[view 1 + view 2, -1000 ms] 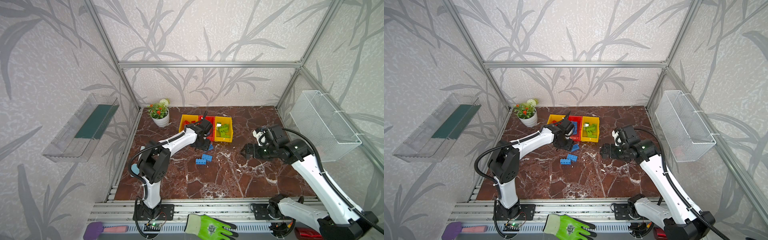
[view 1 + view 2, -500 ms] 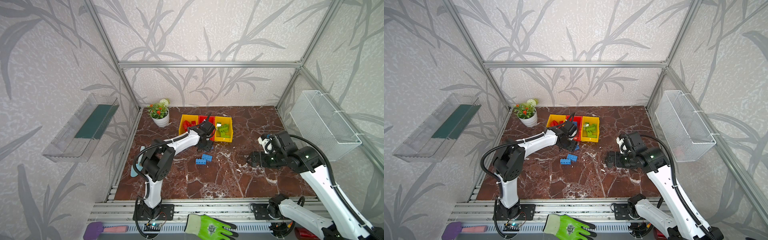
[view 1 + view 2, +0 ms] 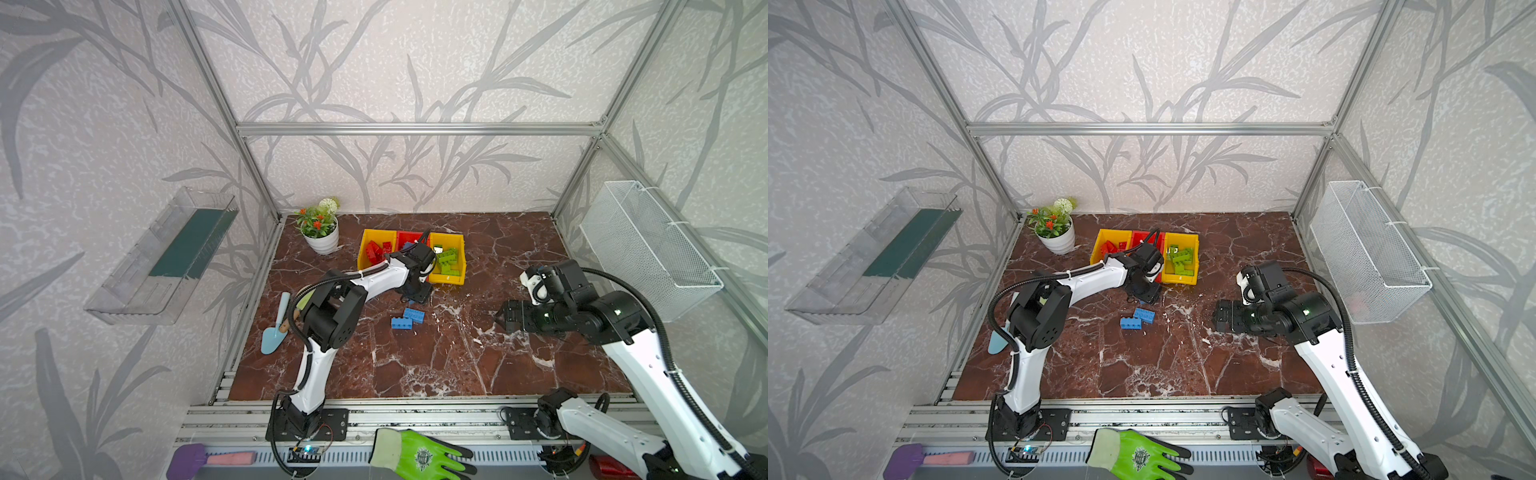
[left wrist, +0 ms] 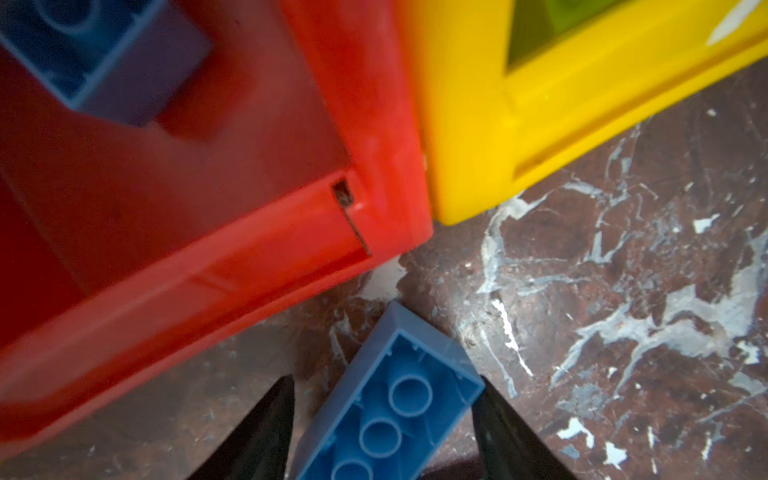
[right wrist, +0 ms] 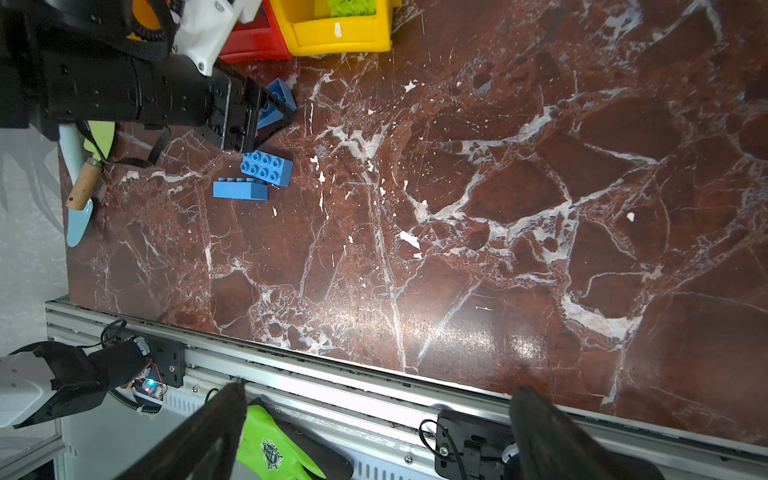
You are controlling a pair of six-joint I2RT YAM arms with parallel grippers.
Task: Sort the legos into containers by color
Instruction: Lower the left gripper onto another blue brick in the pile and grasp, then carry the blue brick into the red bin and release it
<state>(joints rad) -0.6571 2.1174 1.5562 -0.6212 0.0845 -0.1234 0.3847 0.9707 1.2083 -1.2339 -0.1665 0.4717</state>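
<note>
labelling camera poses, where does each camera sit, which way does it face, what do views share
both top views: high over the front edge, looking down at the table; left arm and right arm show.
left wrist: on the left arm, looking past the left gripper at a blue brick beside the red bin.
right wrist: on the right arm, looking over the table; right gripper and left arm show.
shared: both wrist views show that brick.

White arm links (image 3: 386, 278), black joint housings (image 3: 332, 320), ribbed black cables (image 3: 665, 353), black tapered claw fingers (image 4: 257, 436), green status light (image 3: 1307, 311)
</note>
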